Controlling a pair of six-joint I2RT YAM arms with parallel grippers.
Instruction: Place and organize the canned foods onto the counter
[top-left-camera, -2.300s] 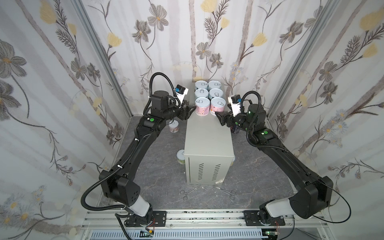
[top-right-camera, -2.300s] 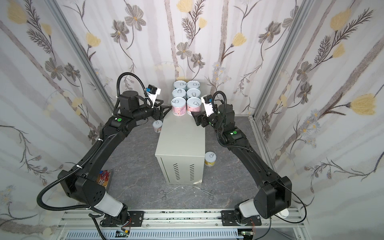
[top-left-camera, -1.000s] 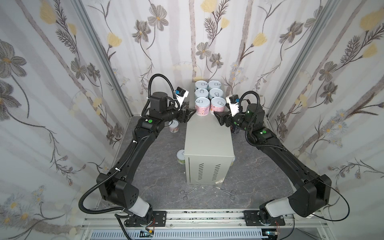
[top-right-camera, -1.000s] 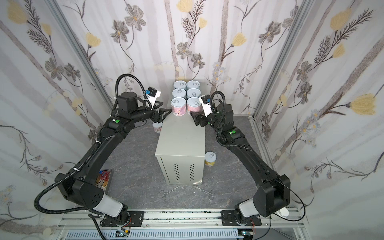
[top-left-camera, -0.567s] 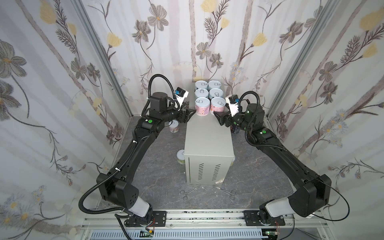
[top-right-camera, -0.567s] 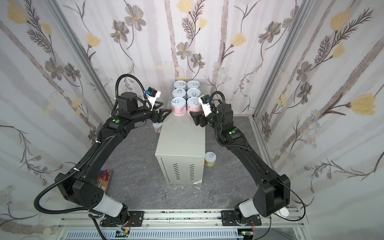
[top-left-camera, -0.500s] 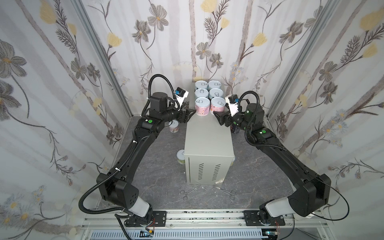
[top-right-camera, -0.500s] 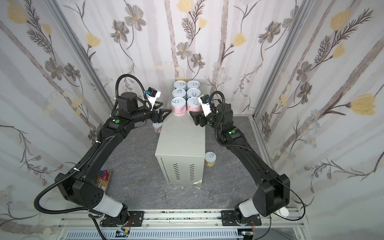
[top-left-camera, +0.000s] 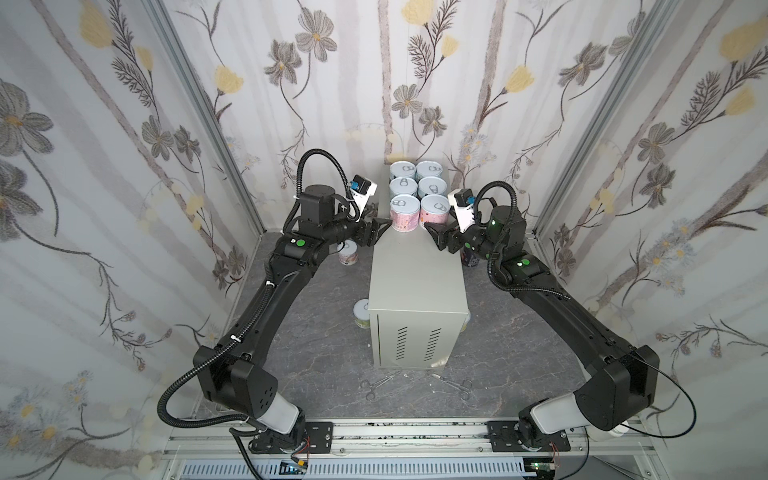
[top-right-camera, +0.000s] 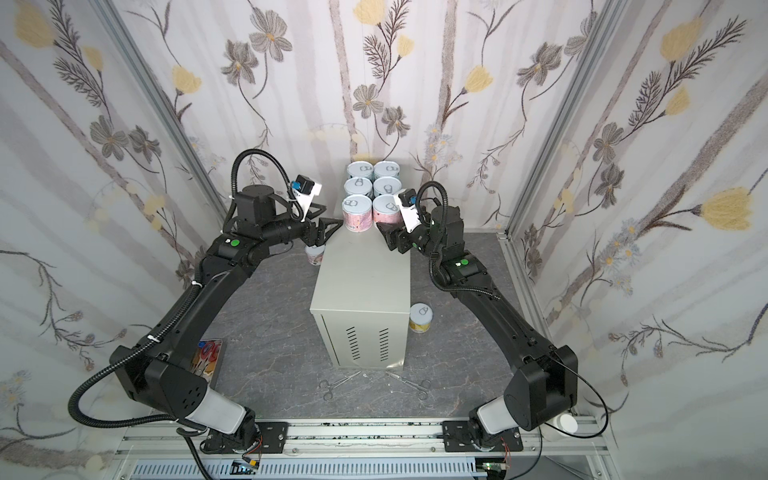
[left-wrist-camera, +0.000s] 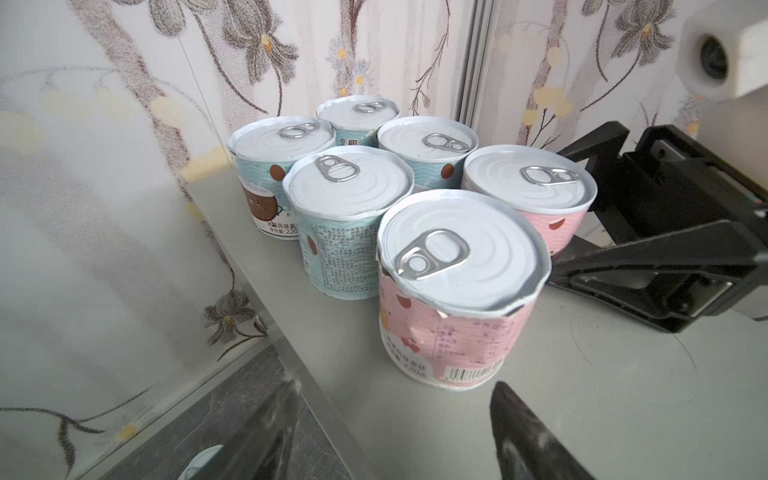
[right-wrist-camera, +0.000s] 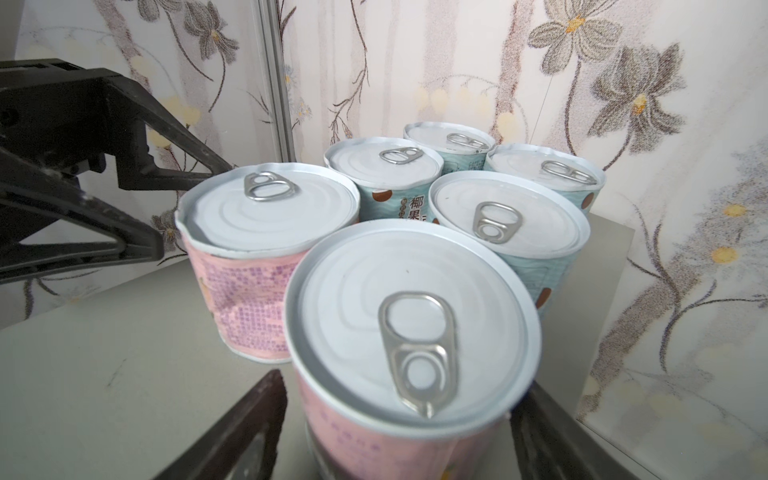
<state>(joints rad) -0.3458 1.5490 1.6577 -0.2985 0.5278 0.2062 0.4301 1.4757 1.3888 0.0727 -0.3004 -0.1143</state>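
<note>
Now the right hand (top-left-camera: 436, 238) sits nearer the right-front pink can (right-wrist-camera: 409, 332) than before, fingers apart astride it, not gripping. The left hand (top-left-camera: 380, 229), apart and empty, stays beside the left pink can (left-wrist-camera: 453, 286). Six cans crowd the tabletop (top-left-camera: 417, 274) rear.

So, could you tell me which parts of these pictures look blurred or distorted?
Left wrist view: cans sharp, near jaws soft, edges bowed. Right wrist view: nearest pink can slightly soft and swollen by the wide lens. Both top views: sharp, evenly lit, walls curving outward.
</note>
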